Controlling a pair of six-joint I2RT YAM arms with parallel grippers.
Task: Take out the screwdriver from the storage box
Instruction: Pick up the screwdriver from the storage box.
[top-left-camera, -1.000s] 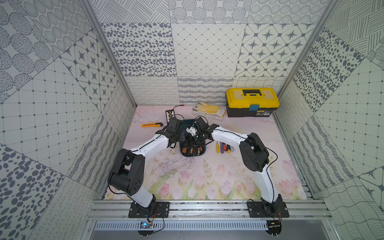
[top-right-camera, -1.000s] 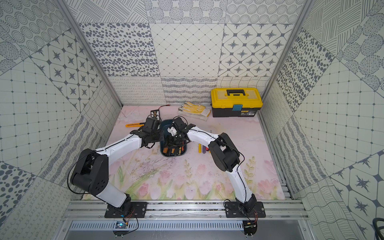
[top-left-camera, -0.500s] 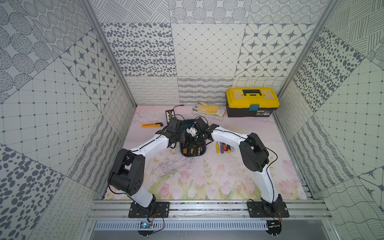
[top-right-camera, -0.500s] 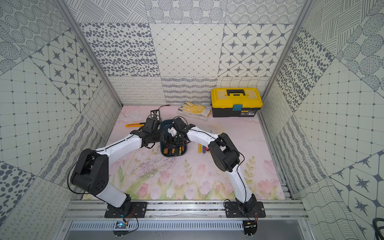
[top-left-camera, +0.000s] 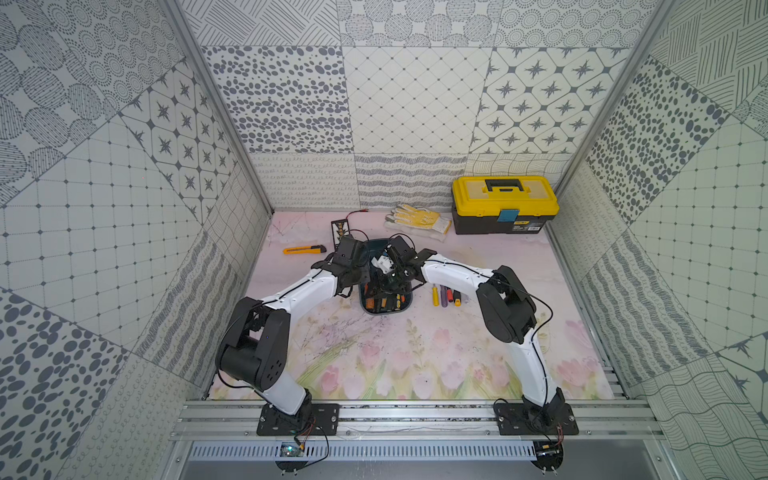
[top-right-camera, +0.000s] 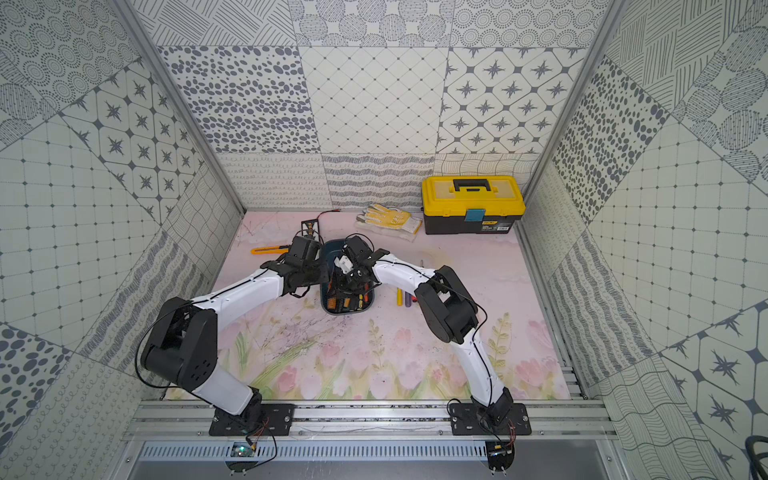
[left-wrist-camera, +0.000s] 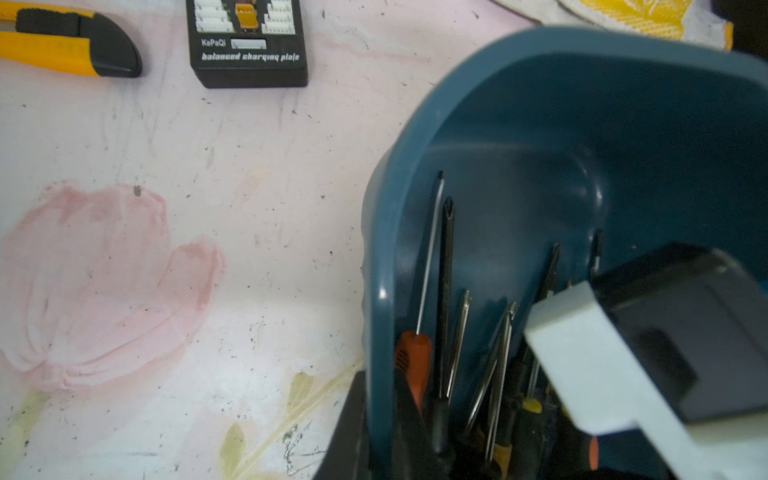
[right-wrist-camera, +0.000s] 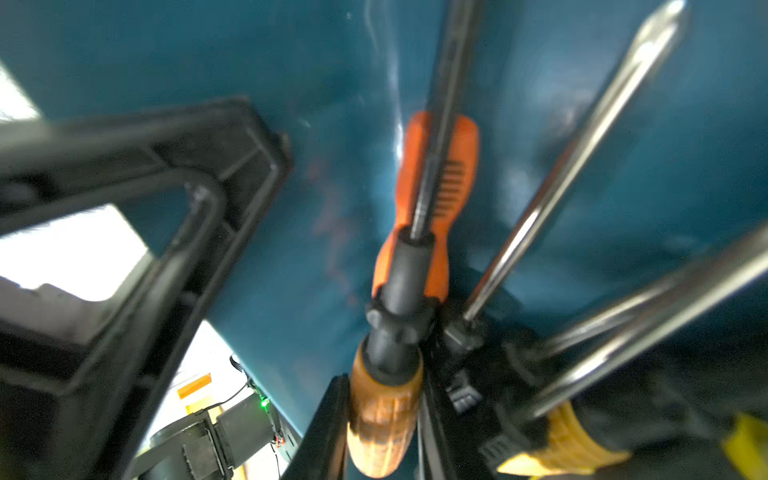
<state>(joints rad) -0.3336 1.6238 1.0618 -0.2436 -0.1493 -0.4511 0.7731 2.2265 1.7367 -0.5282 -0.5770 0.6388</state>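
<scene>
The storage box (top-left-camera: 405, 306), a dark teal tub, sits mid-mat in both top views and holds several screwdrivers. My left gripper (left-wrist-camera: 378, 428) is shut on the box's left wall (left-wrist-camera: 376, 291), one finger outside and one inside. My right gripper (right-wrist-camera: 384, 432) reaches down into the box, and its jaws are closing around the amber handle of a screwdriver (right-wrist-camera: 386, 399) with a black collar and dark shaft. A smaller orange-handled screwdriver (right-wrist-camera: 457, 178) lies under that shaft. In a top view both wrists meet over the box (top-right-camera: 330, 309).
Four screwdrivers (top-left-camera: 444, 296) lie on the mat right of the box. A yellow-lidded black toolbox (top-left-camera: 505, 203) and work gloves (top-left-camera: 417, 218) sit at the back. A yellow utility knife (left-wrist-camera: 70, 45) and a black charging board (left-wrist-camera: 249, 41) lie left of the box.
Neither arm has visibly shifted in the top views. The jaws themselves are too small there to compare.
</scene>
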